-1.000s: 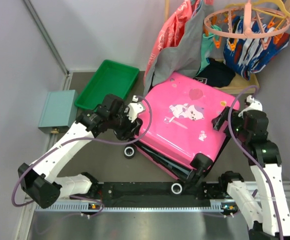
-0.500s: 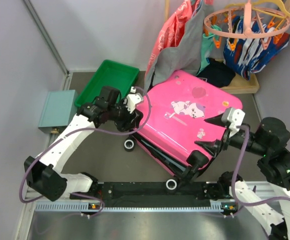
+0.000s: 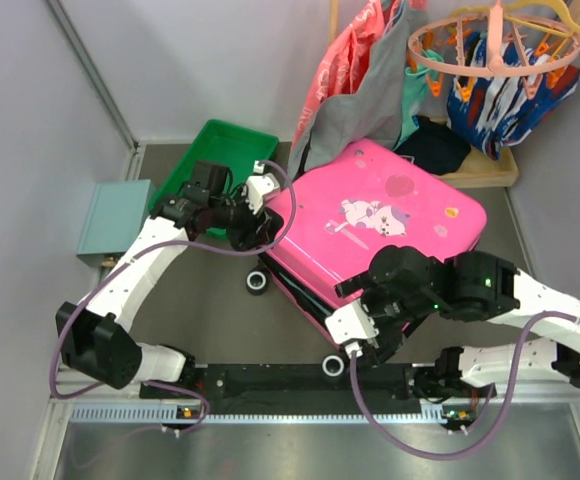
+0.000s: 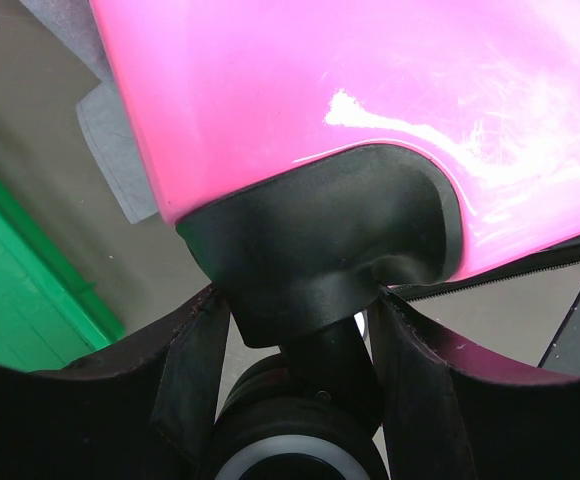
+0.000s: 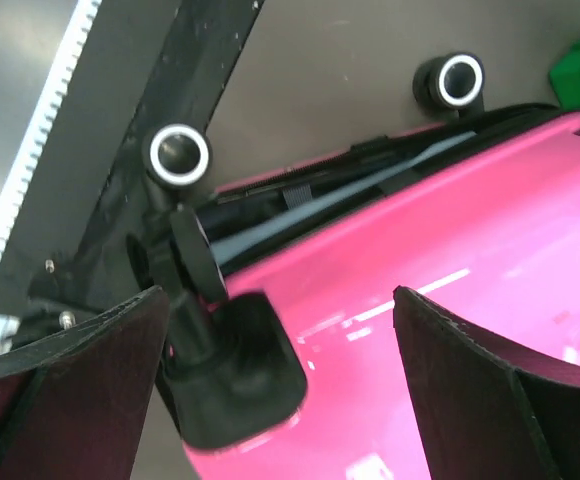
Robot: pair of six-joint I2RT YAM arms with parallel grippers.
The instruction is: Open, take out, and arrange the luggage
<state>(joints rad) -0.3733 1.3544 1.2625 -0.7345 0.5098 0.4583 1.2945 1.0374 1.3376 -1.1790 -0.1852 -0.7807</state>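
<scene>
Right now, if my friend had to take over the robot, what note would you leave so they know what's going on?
Left fingers: closed around the black wheel mount at the luggage's left corner.
Right fingers: wide open, holding nothing, above the corner by the near wheel.
Luggage: lying flat on the table, pink lid up.
Done: lid just cracked; a thin gap shows along the near edge.
Left to do: swing the lid fully open, take things out, arrange them.
</scene>
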